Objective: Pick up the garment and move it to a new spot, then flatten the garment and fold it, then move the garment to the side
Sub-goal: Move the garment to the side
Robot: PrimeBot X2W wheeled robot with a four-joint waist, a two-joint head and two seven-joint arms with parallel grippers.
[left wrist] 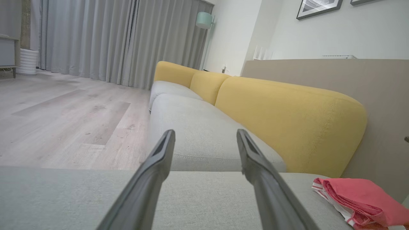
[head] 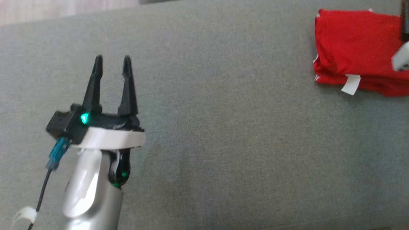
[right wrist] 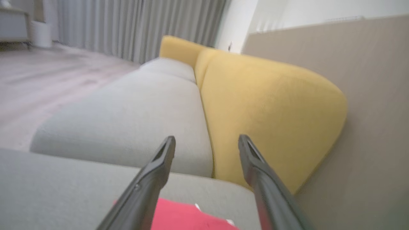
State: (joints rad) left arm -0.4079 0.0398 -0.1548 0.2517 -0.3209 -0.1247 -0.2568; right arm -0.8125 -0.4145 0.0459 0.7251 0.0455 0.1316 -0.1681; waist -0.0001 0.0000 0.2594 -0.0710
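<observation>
The garment (head: 351, 48) is red with white trim and a white tag. It lies folded in a compact stack on the grey cushion (head: 223, 127), at the far right of the head view. My left gripper (head: 112, 59) hovers open and empty at the lower left, far from it. In the left wrist view the left gripper (left wrist: 206, 134) is spread wide, with the garment (left wrist: 361, 195) low at the right. My right gripper (right wrist: 207, 139) is open just above the garment (right wrist: 179, 217), holding nothing. A pale part of my right arm (head: 402, 58) overlaps the garment's right end.
The grey seat (left wrist: 80, 198) stretches wide to the garment's left. A yellow sofa back (left wrist: 287, 118) and a beige panel (left wrist: 377, 95) rise behind the garment. Wooden floor (left wrist: 64, 121) and grey curtains (left wrist: 111, 41) lie beyond the seat's edge.
</observation>
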